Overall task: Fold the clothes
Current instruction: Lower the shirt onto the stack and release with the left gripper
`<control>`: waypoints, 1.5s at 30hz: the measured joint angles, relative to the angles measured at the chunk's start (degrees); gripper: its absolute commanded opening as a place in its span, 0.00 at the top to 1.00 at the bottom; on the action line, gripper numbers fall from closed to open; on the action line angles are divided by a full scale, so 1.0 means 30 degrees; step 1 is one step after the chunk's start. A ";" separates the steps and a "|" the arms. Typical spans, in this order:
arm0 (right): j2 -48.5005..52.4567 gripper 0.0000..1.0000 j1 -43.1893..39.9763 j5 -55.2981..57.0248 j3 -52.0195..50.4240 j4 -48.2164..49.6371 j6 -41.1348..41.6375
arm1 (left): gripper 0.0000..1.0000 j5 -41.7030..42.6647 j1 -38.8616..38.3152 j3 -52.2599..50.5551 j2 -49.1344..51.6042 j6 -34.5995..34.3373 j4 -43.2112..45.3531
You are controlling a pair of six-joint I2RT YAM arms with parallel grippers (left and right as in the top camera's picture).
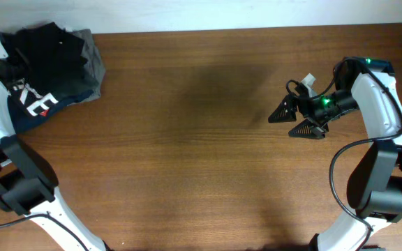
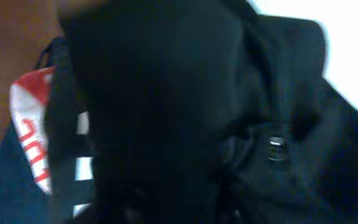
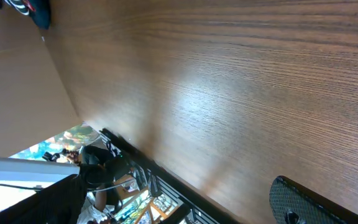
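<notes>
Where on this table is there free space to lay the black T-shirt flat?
The wide bare wood of the table from the grey garment across to the open right claw is free, down to the near edge. Crowded: the far left corner, where the black T-shirt, the lettered garment and that grey garment lie heaped.

The T-shirt (image 1: 47, 42) is lying bunched in the table's (image 1: 187, 174) far left corner, resting on the lettered garment (image 1: 37, 104) with another garment (image 1: 95, 66) sitting just to its right, while the right gripper (image 1: 282, 124) is hanging over the table's right side, well apart from the pile.
</notes>
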 measured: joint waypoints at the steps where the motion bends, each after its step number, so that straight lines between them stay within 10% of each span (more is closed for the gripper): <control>1: 0.0000 0.01 0.0000 0.0000 0.0000 0.0000 0.0007 | 0.01 -0.0423 0.0044 0.0000 0.0182 0.0007 -0.0102; 20: 0.0000 0.01 0.0000 0.0000 0.0000 0.0015 -0.0401 | 0.02 -0.5115 0.0117 0.0168 -0.3140 -0.2149 -0.2331; 22: 0.0000 0.01 0.0000 0.0000 0.0000 0.0022 -0.0437 | 0.25 -0.4969 -0.0036 0.0248 -0.4677 -0.2266 -0.2004; 25: 0.0000 0.01 0.0000 0.0007 0.0000 0.0087 -0.0444 | 0.99 -0.3840 -0.0495 0.0503 -0.5610 -0.2499 -0.0342; 45: 0.0000 0.01 0.0000 0.0007 -0.0007 -0.0342 -0.0488 | 1.00 -0.4102 -0.1311 0.0532 0.4014 0.0481 1.0200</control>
